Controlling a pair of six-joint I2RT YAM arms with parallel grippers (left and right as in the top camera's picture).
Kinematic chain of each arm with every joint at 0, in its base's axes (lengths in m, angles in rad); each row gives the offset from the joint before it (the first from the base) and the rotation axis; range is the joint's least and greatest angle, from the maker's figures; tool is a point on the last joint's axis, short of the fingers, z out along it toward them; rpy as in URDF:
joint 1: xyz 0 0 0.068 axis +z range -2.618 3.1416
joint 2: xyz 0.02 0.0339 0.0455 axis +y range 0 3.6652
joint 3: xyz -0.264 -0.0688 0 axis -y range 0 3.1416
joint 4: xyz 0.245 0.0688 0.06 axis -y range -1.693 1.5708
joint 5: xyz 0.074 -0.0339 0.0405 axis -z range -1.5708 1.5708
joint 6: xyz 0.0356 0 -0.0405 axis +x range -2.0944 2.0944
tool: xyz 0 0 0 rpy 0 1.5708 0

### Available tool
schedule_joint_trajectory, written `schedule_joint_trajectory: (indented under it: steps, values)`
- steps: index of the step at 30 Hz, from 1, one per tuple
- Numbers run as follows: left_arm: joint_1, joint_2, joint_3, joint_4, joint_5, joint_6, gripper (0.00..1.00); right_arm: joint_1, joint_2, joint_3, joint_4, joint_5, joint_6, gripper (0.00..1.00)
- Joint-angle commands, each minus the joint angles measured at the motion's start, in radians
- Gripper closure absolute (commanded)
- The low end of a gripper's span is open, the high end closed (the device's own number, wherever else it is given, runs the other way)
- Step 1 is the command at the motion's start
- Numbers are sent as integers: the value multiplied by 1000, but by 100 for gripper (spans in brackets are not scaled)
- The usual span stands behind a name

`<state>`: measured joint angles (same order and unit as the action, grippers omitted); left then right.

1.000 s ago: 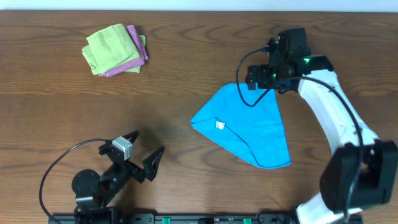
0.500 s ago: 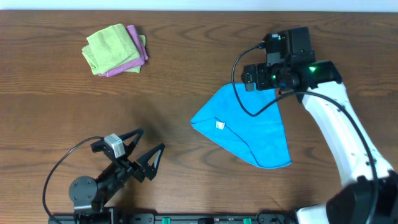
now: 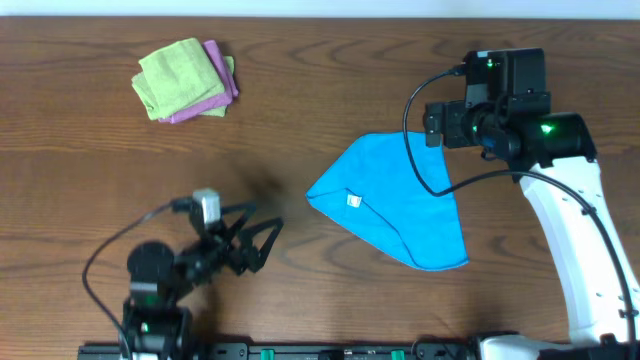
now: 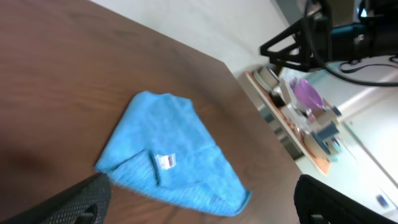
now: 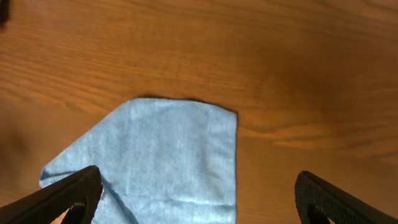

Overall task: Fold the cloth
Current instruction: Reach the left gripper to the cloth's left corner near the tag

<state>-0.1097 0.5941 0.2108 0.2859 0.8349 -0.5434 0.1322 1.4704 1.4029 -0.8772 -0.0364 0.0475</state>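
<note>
The bright blue cloth (image 3: 395, 205) lies flat on the wooden table, folded into a rough triangle with its small white tag (image 3: 353, 201) showing near the left side. My right gripper (image 3: 430, 126) hovers open just beyond the cloth's far corner. In the right wrist view the cloth (image 5: 161, 162) lies between and below the spread fingers (image 5: 68, 196), with nothing held. My left gripper (image 3: 262, 228) stands open to the left of the cloth, pointing at it. In the left wrist view the cloth (image 4: 168, 155) and its tag (image 4: 165, 161) lie ahead of the wide-apart fingers (image 4: 74, 202).
A lime-green cloth (image 3: 178, 75) lies folded on a pink-purple cloth (image 3: 216, 88) at the far left of the table. The right arm's black cable (image 3: 425, 170) loops over the blue cloth's right edge. Beyond the table's right edge stands a shelf of small items (image 4: 305, 106).
The right gripper has drawn back to the right, off the cloth's far corner. The left arm has swung right, bringing its open gripper closer to the cloth.
</note>
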Motion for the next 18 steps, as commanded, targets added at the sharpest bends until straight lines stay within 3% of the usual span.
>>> schedule_joint_trajectory:
  steps: [1, 8, 13, 18]
  values:
    - [-62, 168, 133, 6, 0, 77, 5, -21, -35, -7, -10, 31, -12, 1]
    - [-223, 550, 355, 7, -1, 122, 5, -102, -120, -7, -47, 135, -38, 1]
    - [-299, 754, 531, -6, 0, 141, 5, -221, -174, -7, -61, 107, -38, 1]
    - [-336, 905, 716, -148, 0, 236, 4, -283, -190, -7, -84, 63, -34, 4]
